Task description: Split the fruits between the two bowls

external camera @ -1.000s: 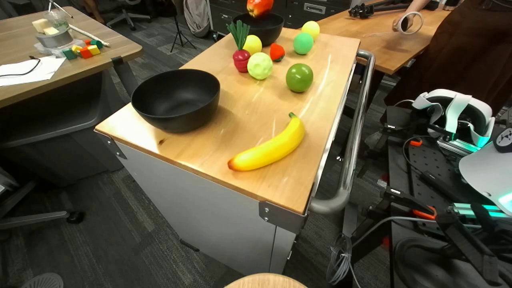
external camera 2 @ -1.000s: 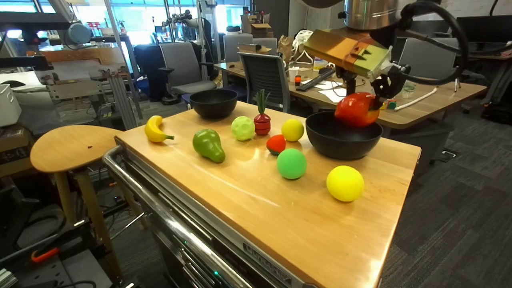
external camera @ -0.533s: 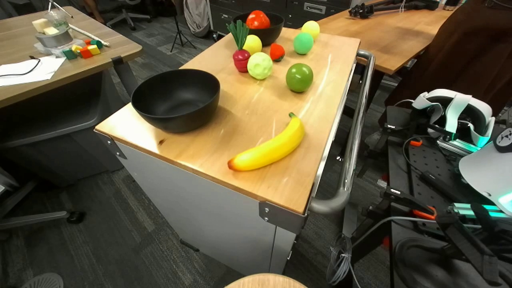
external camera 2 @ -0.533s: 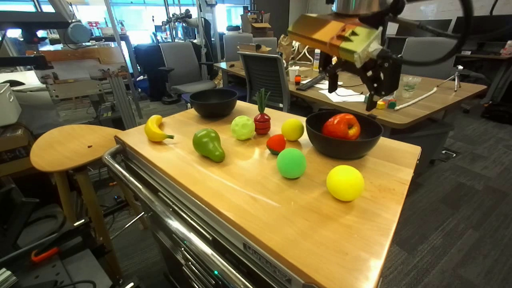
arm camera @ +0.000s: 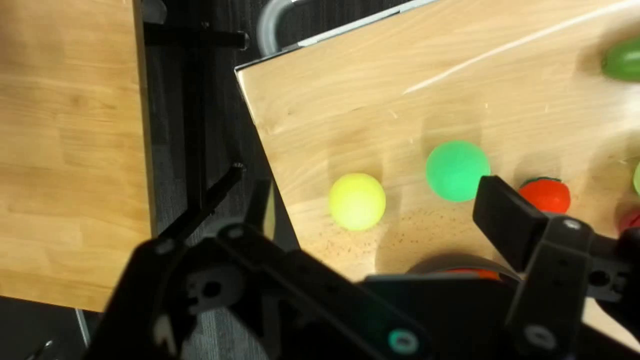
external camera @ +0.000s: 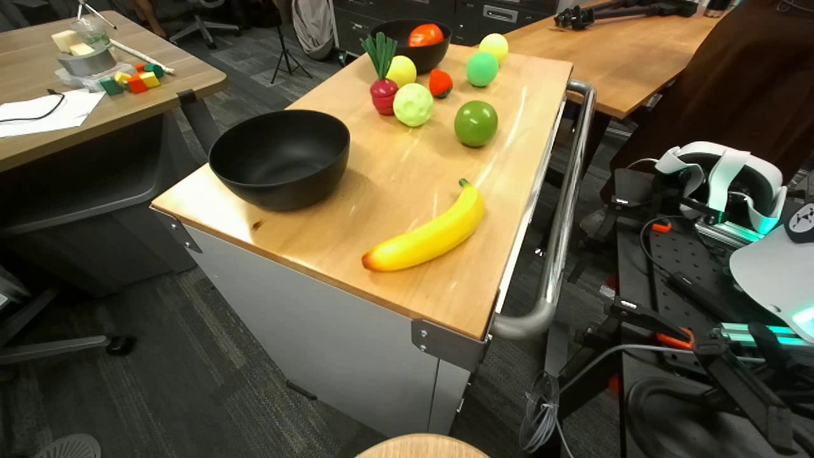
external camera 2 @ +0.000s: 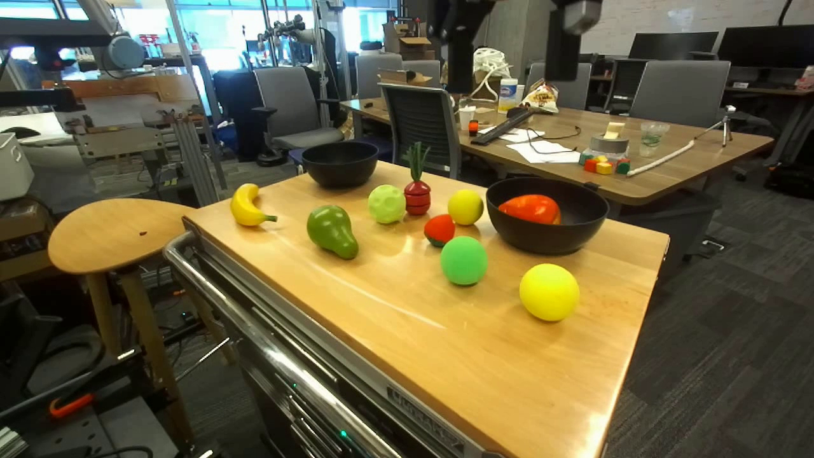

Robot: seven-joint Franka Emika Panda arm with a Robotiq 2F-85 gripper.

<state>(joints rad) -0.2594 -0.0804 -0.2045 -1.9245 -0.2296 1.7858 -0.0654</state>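
Step in hand, as I read it: place & let go, prob. done. The red-orange fruit (external camera 2: 529,208) lies inside the loaded bowl (external camera 2: 547,242) in both ext. views, and my claw (external camera 2: 512,76) hangs above the worktop (external camera 2: 496,356) w/ jaws spread wide, nothing in hold. I see no fruit in the other bowl (external camera 2: 340,179), so est. the split is at an early stage. Loose on the worktop: banana (external camera: 426,236) at the other bowl's end, green pear (external camera 2: 331,231), pale green bumpy ball (external camera 2: 386,204) just beside the leafy red piece (external camera 2: 417,198), dull yellow ball (external camera 2: 465,207) nr the loaded bowl, small red fruit (external camera 2: 439,229) btwn that and the green ball (external camera 2: 464,260), plus a bright yellow ball (external camera 2: 549,292) nr the edge. Next move calls for another pick. In wrist view the bright yellow ball shows btwn the jaws, though it's well below them, so it's prob. the handiest tgt: I need to center on it, come straight down w/ jaws wide, then squeeze gently, as a round thing may roll off. After that I'd carry it to the other bowl, to keep the count even.
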